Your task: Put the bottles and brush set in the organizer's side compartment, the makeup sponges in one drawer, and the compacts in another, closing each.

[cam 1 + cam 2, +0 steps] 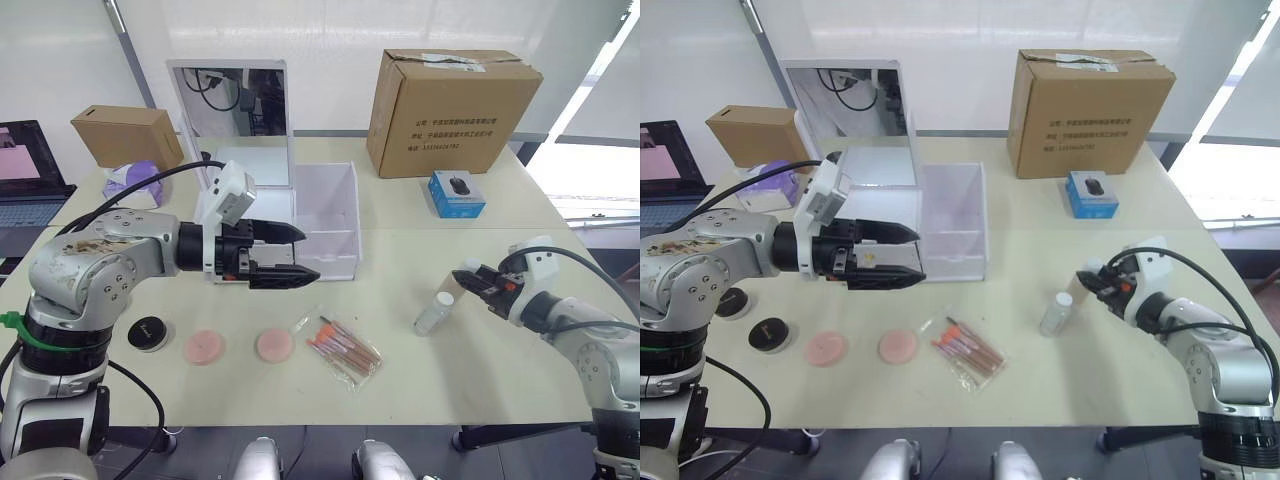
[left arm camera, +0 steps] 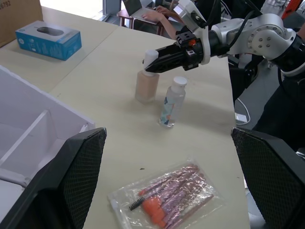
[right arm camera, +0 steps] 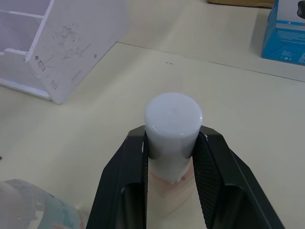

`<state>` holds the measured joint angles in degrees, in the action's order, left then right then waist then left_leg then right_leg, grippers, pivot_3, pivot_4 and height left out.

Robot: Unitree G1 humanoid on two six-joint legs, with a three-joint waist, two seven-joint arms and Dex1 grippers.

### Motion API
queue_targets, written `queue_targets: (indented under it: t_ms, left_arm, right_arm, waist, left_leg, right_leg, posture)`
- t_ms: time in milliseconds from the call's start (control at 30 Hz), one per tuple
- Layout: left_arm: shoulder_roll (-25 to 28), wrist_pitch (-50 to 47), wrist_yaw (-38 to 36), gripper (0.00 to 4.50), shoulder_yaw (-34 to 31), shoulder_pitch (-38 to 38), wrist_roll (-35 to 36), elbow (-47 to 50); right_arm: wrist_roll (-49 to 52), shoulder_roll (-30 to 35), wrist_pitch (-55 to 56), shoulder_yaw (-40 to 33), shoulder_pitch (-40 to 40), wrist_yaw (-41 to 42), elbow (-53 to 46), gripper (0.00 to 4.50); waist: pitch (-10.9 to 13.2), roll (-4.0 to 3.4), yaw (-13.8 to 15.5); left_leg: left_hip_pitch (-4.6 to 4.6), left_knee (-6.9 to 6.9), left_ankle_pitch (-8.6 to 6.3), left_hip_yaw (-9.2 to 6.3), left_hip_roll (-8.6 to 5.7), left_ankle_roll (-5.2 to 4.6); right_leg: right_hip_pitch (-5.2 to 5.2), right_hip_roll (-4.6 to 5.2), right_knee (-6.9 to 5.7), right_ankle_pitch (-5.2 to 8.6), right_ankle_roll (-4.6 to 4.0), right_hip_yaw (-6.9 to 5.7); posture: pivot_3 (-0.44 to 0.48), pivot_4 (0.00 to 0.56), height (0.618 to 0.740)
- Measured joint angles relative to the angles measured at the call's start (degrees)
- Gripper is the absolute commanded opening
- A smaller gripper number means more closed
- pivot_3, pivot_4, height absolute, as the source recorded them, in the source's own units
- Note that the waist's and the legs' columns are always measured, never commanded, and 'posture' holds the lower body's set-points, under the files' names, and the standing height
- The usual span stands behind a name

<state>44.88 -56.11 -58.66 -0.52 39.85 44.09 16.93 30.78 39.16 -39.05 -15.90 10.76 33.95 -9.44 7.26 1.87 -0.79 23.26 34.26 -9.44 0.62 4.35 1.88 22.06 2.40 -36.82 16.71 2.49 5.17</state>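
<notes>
The white organizer stands mid-table with its mirror lid upright and the side compartment on its right. My left gripper hovers open in front of the organizer's left part, hiding the drawers. My right gripper is shut on the white cap of a peach bottle standing on the table at the right. A clear bottle stands just beside it. The brush set lies near the front edge. Two pink makeup sponges lie to its left, then a black-lidded compact.
A large cardboard box and a blue mouse box sit at the back right. A small cardboard box and a purple cloth sit at the back left, with a laptop beyond. A person's hand rests at another table.
</notes>
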Motion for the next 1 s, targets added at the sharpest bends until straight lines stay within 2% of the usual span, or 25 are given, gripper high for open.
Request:
queue_targets:
  t_ms: [100,200,400,500,800,1000]
  left_arm:
    - [0.5,1.04,-0.07,4.5,-0.14,-1.26,-0.57,-0.7]
    - [0.85,1.92,-0.04,4.5,-0.77,-3.13,-1.27,-2.1]
    - [0.59,4.14,2.71,4.5,-5.17,-7.93,-2.21,-4.63]
    - [0.3,4.89,4.2,4.5,-7.75,-9.89,-1.97,-4.56]
    - [-0.23,4.89,6.61,4.5,-13.51,-16.21,1.93,1.33]
    - [-0.67,4.91,9.5,4.5,-16.66,-17.88,4.89,4.36]
  right_arm:
    - [1.76,1.32,-0.9,-1.11,0.42,1.08,-1.03,1.0]
    - [4.27,3.19,-3.43,-1.56,4.12,2.05,-3.19,1.0]
    - [7.85,3.6,-9.89,2.44,22.33,1.59,-6.15,1.0]
    - [7.51,-0.03,-11.53,7.39,29.33,0.64,-4.93,1.0]
    - [-0.94,-9.23,-4.91,21.58,40.19,6.3,10.14,1.0]
    - [-8.29,-11.56,3.92,26.32,41.58,11.9,22.34,1.0]
  waist:
    - [0.03,-0.07,-0.04]
    - [0.09,-0.15,-0.29]
    - [0.14,-0.22,-0.98]
    - [0.15,-0.2,-1.11]
    - [0.17,-0.18,-0.58]
    - [0.17,-0.17,-0.23]
  left_leg:
    - [0.0,-0.01,0.0,0.01,-0.01,0.0]
    - [-0.03,-0.04,0.0,0.0,-0.01,0.0]
    - [-0.12,-0.22,0.0,-0.07,0.0,0.0]
    - [-0.09,-0.22,0.0,-0.07,0.0,0.0]
    - [-0.02,-0.21,0.0,-0.07,-0.01,0.0]
    - [-0.02,-0.19,0.0,-0.07,-0.02,0.0]
  right_leg:
    - [0.0,0.0,0.0,0.0,0.0,0.04]
    - [0.05,-0.04,-0.03,-0.01,0.01,0.09]
    - [0.11,-0.18,-0.02,-0.01,0.0,0.24]
    - [0.13,-0.17,-0.01,-0.02,-0.01,0.25]
    - [0.17,-0.17,-0.03,-0.19,-0.3,0.26]
    - [0.16,-0.17,-0.03,-0.23,-0.37,0.25]
  posture:
    - [0.0,0.15,0.74]
    - [0.0,0.15,0.74]
    - [0.0,0.15,0.74]
    - [0.0,0.15,0.74]
    - [0.0,0.15,0.74]
    - [0.0,0.15,0.74]
